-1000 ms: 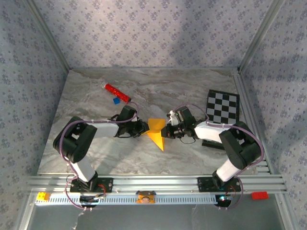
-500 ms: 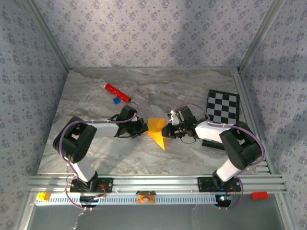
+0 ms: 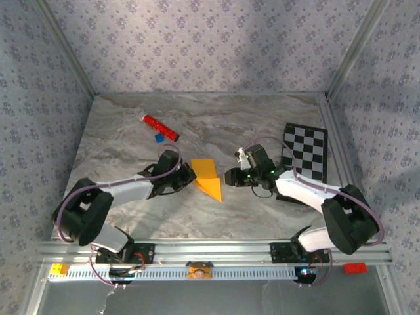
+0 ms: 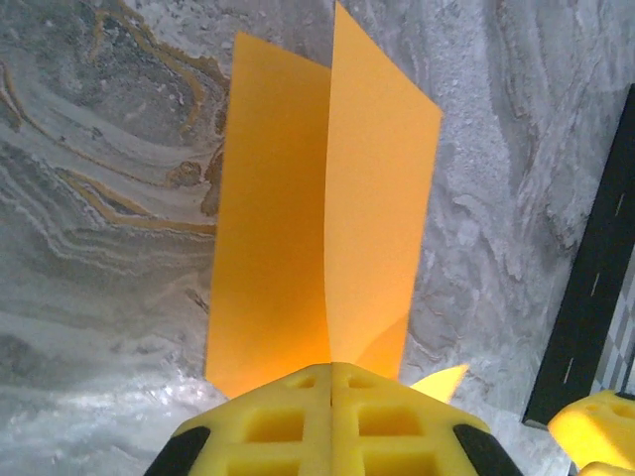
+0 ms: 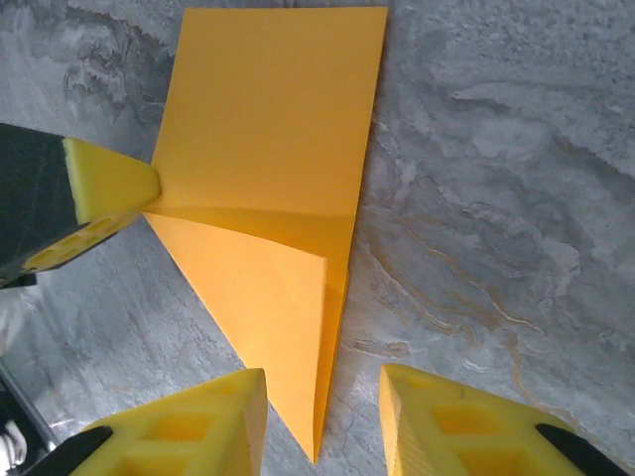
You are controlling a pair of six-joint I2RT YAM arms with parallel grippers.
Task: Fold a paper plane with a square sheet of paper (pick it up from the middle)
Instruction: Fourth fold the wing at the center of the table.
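Your left fingers clamp the square sheet of paper mid-frame; your right fingers stand apart, beside it.

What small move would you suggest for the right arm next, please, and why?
Probably lift the right fingers clear and reposition them for the next crease: they stand open beside the folded orange sheet, gripping nothing, while the left fingers are shut on its edge, holding it.
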